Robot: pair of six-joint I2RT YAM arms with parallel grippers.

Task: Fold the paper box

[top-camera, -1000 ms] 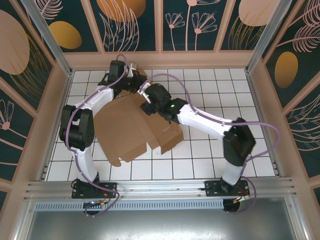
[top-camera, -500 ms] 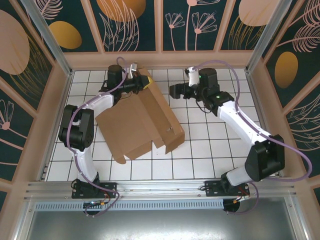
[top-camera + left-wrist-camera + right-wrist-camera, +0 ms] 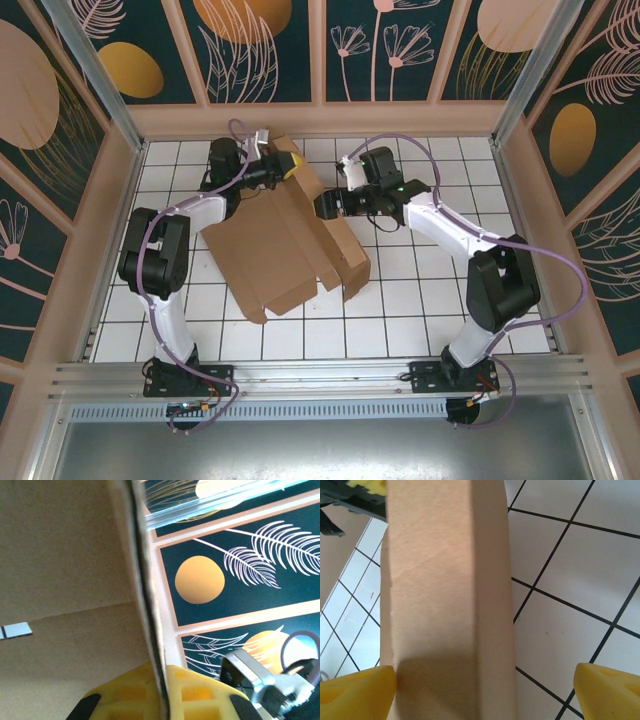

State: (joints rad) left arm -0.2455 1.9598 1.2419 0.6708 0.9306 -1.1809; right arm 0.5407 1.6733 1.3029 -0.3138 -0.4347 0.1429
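The paper box [image 3: 285, 245] lies partly folded on the tiled worktop [image 3: 420, 300], with its far edge raised. That edge is pinched between the yellow fingers of the left gripper [image 3: 162, 692]. An upright side panel stands between the spread fingers of the right gripper [image 3: 485, 687], close against one finger and apart from the other.

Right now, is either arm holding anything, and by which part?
The left gripper pinches the paper box by its raised far edge. The right gripper is open, straddling another part of the box without clamping it.
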